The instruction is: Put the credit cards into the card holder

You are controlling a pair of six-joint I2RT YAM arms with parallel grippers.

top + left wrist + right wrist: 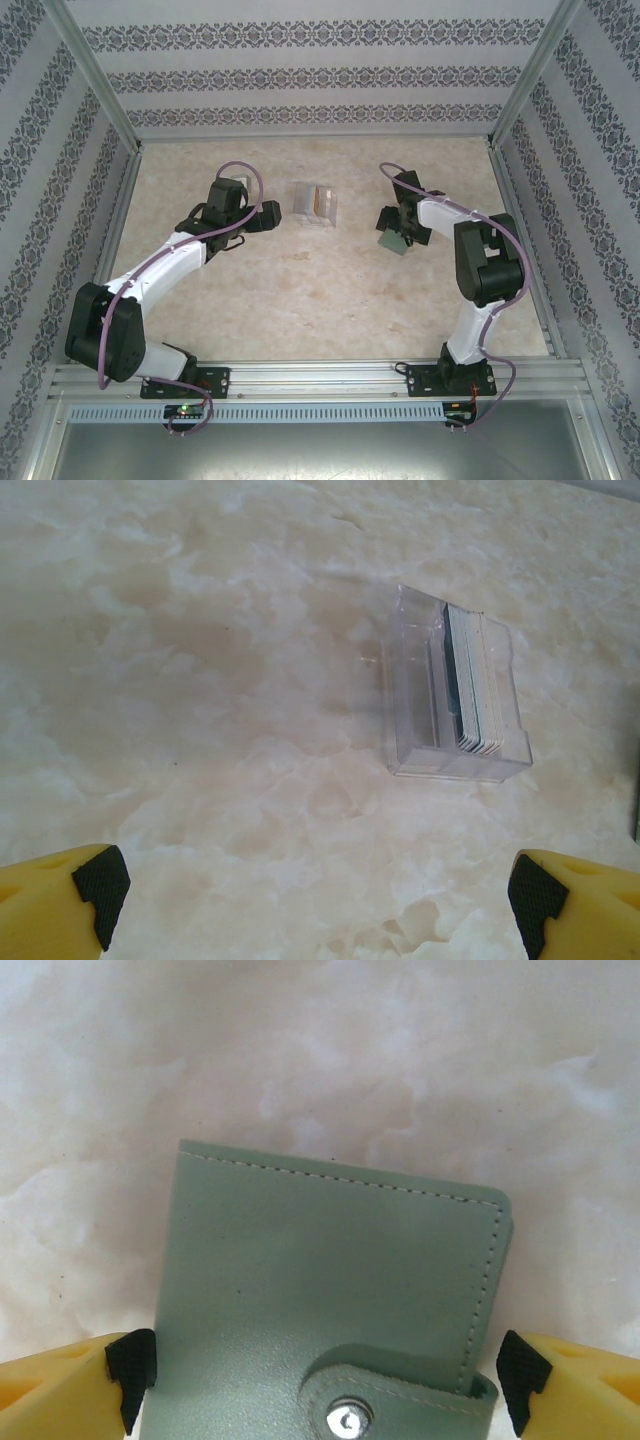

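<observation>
Open tabletop [300,300] lies all around the clear stand [316,204]

In the top view's middle, cards [470,695] stand in a stand [316,205]; the wallet [393,242] lies to its right.

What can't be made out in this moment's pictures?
1. How many credit cards there are: in the left wrist view they stand edge-on inside the clear stand; in the top view they are too small.
2. The card holder, lower part: right wrist view, cut off by the bottom edge.
3. Whether the right gripper grips it: contact at the pads is unclear.
</observation>
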